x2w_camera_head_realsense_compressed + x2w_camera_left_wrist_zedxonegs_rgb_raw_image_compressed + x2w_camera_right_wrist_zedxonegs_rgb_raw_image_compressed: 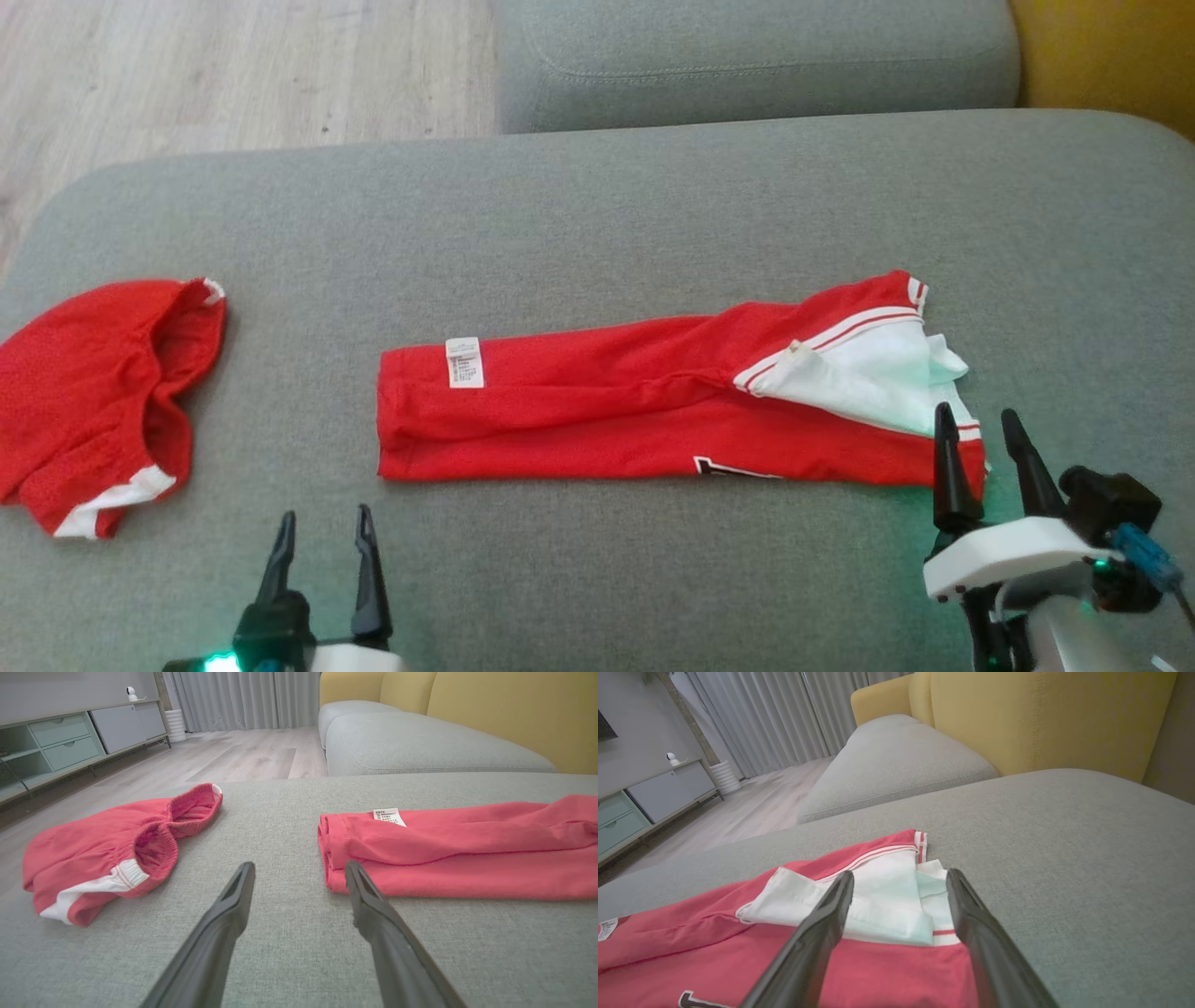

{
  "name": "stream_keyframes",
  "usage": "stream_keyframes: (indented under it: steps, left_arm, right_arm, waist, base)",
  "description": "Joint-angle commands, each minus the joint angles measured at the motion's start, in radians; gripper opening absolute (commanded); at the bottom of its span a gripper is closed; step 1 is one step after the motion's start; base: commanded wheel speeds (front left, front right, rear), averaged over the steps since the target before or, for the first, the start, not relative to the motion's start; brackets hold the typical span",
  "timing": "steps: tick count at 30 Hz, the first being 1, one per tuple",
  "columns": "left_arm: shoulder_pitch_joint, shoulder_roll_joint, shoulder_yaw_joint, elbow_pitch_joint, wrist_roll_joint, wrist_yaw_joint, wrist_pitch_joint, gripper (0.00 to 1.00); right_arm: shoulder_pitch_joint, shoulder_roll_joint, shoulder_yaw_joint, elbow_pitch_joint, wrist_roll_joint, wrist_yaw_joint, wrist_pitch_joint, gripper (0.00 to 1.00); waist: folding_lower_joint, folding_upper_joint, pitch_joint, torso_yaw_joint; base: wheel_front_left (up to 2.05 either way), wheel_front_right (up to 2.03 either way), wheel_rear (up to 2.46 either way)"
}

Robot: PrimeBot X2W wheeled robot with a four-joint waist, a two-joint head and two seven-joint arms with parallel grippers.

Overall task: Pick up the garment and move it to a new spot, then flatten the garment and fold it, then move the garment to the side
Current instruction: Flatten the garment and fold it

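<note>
Head view: a red garment [653, 411] is seen laid as a long folded strip across the middle of a grey couch [597, 215].
Garment, left end: it is squared off, and a white tag [465, 362] is sewn by its far edge.
Garment, right end: a white panel [868, 373] with red-striped trim is turned out on top.
Garment, near edge: part of a black-and-white print [728, 467] is shown.
Left gripper [325, 513]: the fingers are spread and nothing is held between them. It is placed near the garment's near left corner, over bare couch.
Right gripper [977, 411]: the fingers are spread and nothing is pinched. It is set at the garment's right end, with one fingertip seen over the white panel's edge and the other over the couch beside it. Contact with the cloth cannot be told.
Shorts [93, 401]: red with white trim, they are bunched at the couch's left edge, well apart from the garment.
Left wrist view: a wood floor [243, 756], a cabinet [70, 737] and grey curtains [243, 697] are seen beyond the couch.
Right wrist view: a yellow backrest [1041, 718] is seen behind a second grey cushion [896, 765].
</note>
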Motion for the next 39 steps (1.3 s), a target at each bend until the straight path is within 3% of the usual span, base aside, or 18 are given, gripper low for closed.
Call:
stream_keyframes:
  steps: [1, 10, 21, 29, 30, 32, 39]
  left_arm:
    - [-0.027, 0.004, 0.014, -0.034, -0.008, 0.008, -0.005, 1.00]
    - [-0.076, 0.004, -0.044, -0.021, -0.022, 0.005, -0.005, 1.00]
    - [-0.145, 0.004, -0.092, 0.009, -0.046, 0.006, -0.005, 1.00]
    - [-0.161, 0.004, -0.085, 0.010, -0.056, 0.011, -0.005, 1.00]
    - [-0.162, 0.004, -0.086, 0.011, -0.056, 0.010, -0.005, 1.00]
    - [-0.165, 0.004, -0.089, 0.011, -0.057, 0.009, -0.005, 1.00]
    - [-0.165, 0.004, -0.092, 0.013, -0.054, 0.006, -0.005, 1.00]
  right_arm:
    - [-0.027, -0.002, 0.017, -0.026, -0.010, -0.001, -0.011, 1.00]
    - [-0.153, -0.006, -0.012, 0.078, -0.083, -0.001, -0.011, 1.00]
    - [-0.369, -0.054, -0.157, 0.425, -0.201, -0.001, -0.007, 1.00]
    - [-0.408, -0.024, -0.104, 0.583, -0.095, -0.001, -0.004, 1.00]
    - [-0.407, -0.021, -0.083, 0.596, -0.078, -0.001, -0.001, 0.78]
    - [-0.407, -0.016, -0.040, 0.610, -0.032, -0.001, 0.003, 0.00]
    - [-0.402, -0.053, 0.045, 0.600, 0.092, -0.001, -0.002, 0.00]
  waist:
    - [0.0001, -0.0001, 0.006, 0.005]
    - [0.0001, -0.0001, 0.082, 0.034]
    - [0.0001, -0.0001, 0.177, 0.082]
    - [0.0001, -0.0001, 0.194, 0.079]
    - [0.0001, -0.0001, 0.193, 0.077]
    - [0.0001, -0.0001, 0.191, 0.073]
    - [0.0001, -0.0001, 0.171, 0.061]
  base:
    - [0.00, 0.00, 0.00]
    - [0.00, 0.00, 0.00]
    - [0.00, 0.00, 0.00]
    - [0.00, 0.00, 0.00]
    - [0.00, 0.00, 0.00]
    - [0.00, 0.00, 0.00]
    - [0.00, 0.00, 0.00]
